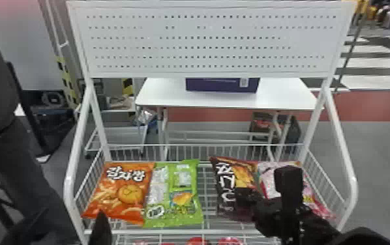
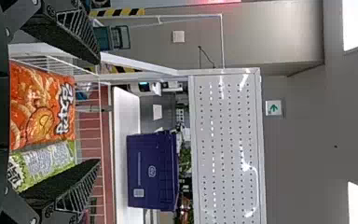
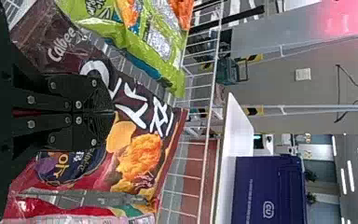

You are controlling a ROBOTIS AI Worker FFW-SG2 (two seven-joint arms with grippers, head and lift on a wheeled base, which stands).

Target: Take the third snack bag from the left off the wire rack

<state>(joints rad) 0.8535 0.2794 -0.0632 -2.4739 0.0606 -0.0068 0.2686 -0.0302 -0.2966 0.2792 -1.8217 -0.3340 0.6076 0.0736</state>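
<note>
Behind, on a white tabletop (image 1: 171,94) past the perforated back panel (image 1: 204,39): a blue box (image 1: 222,84). Now down to the wire rack (image 1: 321,185) and straight to the target: third snack bag from the left (image 1: 230,185), dark maroon, lying flat on the wires between a green bag (image 1: 174,195) and a pink bag (image 1: 267,177), top edge toward the back rail. Laid out side by side, with an orange bag (image 1: 122,192) at the far left, presumably for easy counting and a clean pick. Right over its near end, the right gripper (image 3: 109,112), jaws pressed together, tips over the printed face. Cannot tell whether any film is nipped between them. Looks like a pinch low on the pack, away from both neighbours, so as to lift one bag only. Off to the left, low by the rack's front rail, the left gripper (image 2: 95,109), jaws spread wide, holding nothing, parked near the orange bag and out of the way.
</note>
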